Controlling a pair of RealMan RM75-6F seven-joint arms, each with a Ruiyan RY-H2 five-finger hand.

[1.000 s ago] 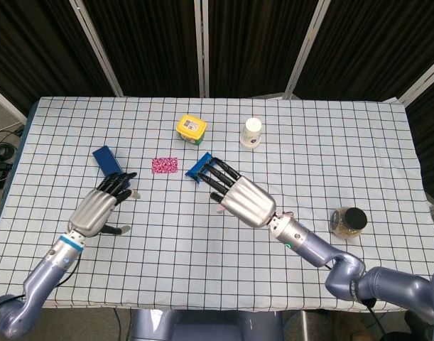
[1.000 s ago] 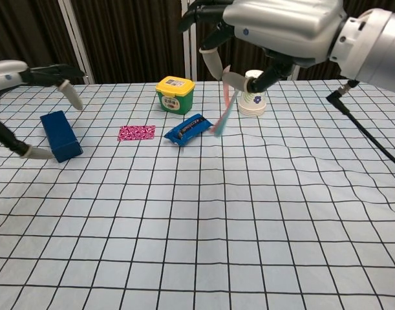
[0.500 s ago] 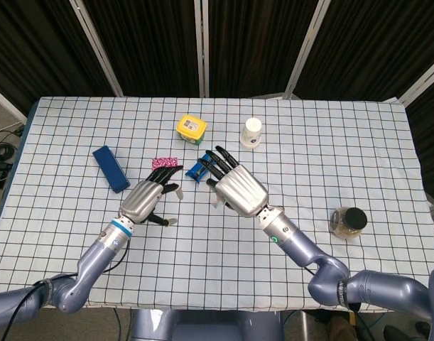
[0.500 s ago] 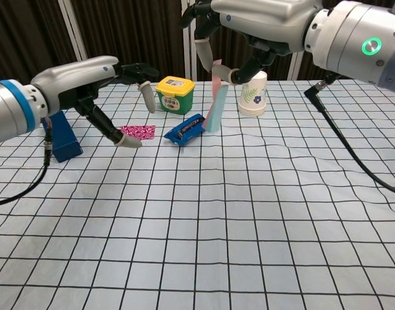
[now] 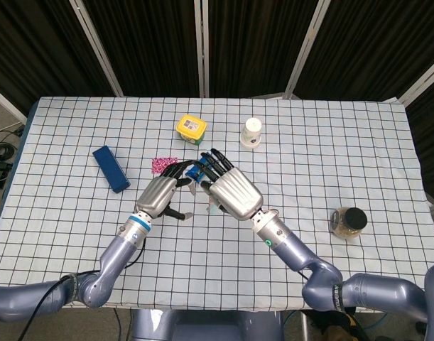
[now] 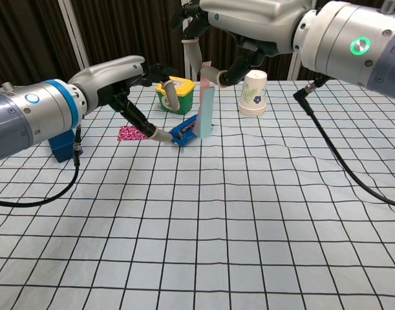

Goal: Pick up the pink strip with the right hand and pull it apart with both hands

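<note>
We've got the pink strip point(image 6: 205, 110) hanging limp from our right hand point(image 6: 249, 26), pinched at its top above the table, left hand point(image 6: 123, 77) w/ fingers spread nearby; it looks light, floppy, so grab the lower end.

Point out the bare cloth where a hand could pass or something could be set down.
Free: the near edge of the table, the stretch between the cup and the jar, and the far left corner beyond the blue box. Crowded: mid-table, where both hands meet by the tub, pouch and packet.
</note>
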